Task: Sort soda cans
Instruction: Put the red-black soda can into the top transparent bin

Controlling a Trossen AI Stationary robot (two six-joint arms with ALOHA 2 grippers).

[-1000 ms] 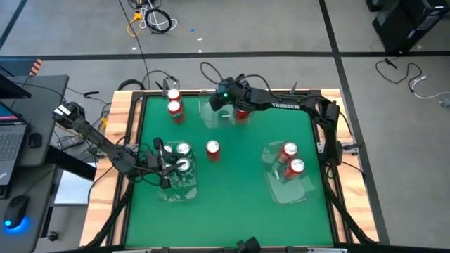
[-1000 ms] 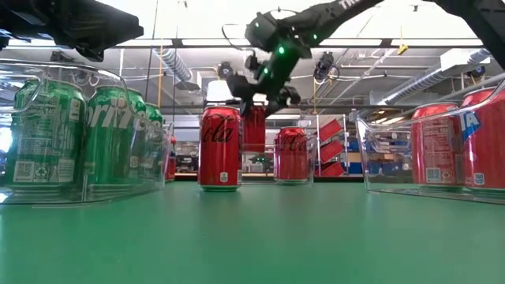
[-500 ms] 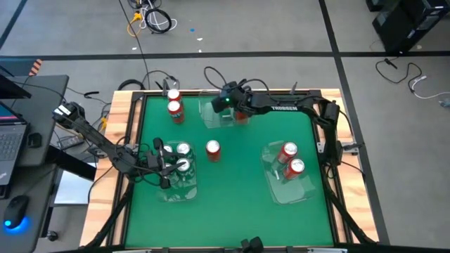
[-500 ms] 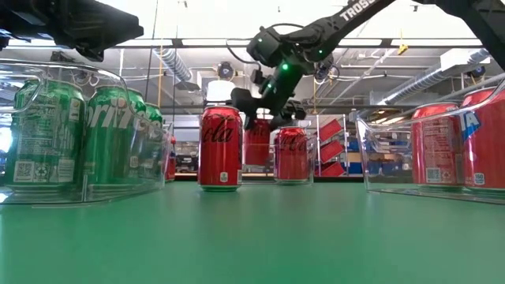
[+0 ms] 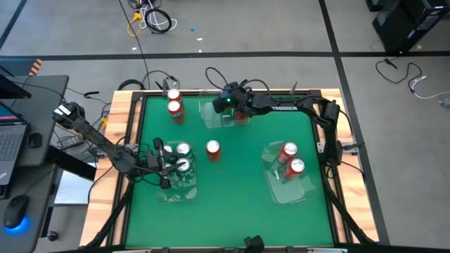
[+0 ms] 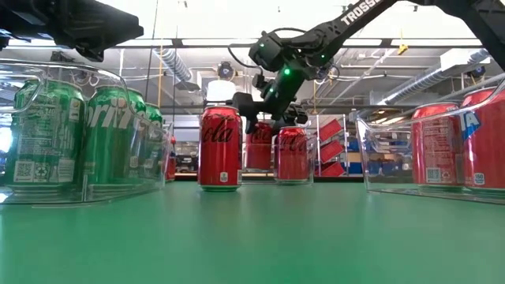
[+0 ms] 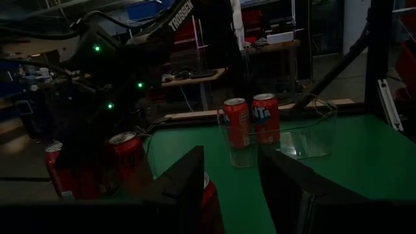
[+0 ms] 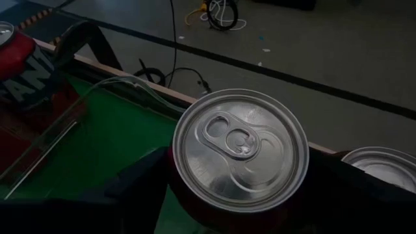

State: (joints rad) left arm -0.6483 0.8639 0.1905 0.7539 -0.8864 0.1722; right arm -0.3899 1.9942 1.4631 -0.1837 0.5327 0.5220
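Observation:
My right gripper (image 5: 238,111) reaches from the table's right into the clear tray (image 5: 214,116) at the far middle, shut on a red soda can (image 8: 240,149). Beside it in that tray stands another red can (image 6: 292,154). A lone red can (image 5: 212,149) stands on the green table. My left gripper (image 5: 166,169) hovers open, pointing level, by the green cans (image 5: 183,158) in the left tray (image 6: 118,185). Its fingers (image 7: 188,188) have nothing between them. My right gripper has the red can between its two fingers, which lie against opposite sides of the body (image 8: 174,188) just below the silver top. They come slanting down from the table's right. The can stands upright, and its base (image 6: 259,167) is still a little above the tray floor.
Two red cans (image 5: 174,104) stand at the far left of the table. The right tray (image 5: 281,186) holds two red cans (image 5: 291,159). A wooden frame (image 5: 126,112) rims the green table. Bare green surface lies in the near middle.
My right gripper has come down with the red can, which stayed upright and sank from above the far tray to beside the other red can there.

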